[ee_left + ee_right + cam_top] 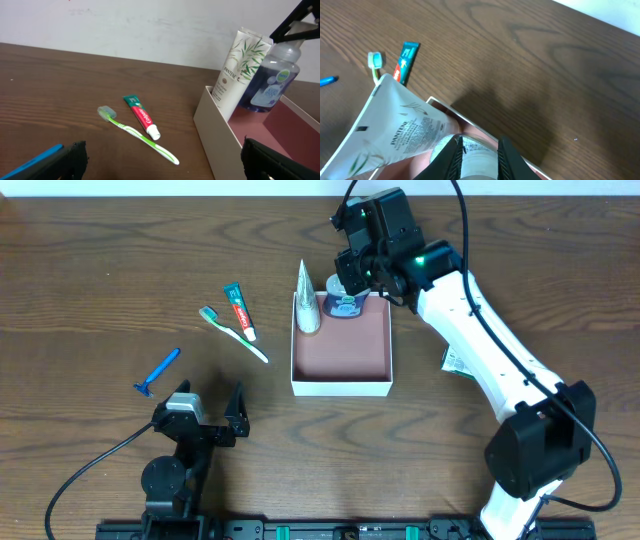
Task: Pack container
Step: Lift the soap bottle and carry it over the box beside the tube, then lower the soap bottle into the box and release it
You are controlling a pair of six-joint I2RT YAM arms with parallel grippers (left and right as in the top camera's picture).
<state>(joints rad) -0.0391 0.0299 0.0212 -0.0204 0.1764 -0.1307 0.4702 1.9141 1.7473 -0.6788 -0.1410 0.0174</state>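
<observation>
Container (345, 348) mid-table. Tube (307, 300) and blue bottle (343, 305) stand at its far end, right gripper (355, 278) pinching the bottle's top. Toothpaste (239, 311), toothbrush (235, 335) and razor (158, 371) lie outside. Left gripper (208, 408) spread, idle.

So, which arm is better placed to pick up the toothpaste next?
Left. The left gripper is open, empty and nearer the toothpaste; the right gripper grips the soap bottle inside the container.
</observation>
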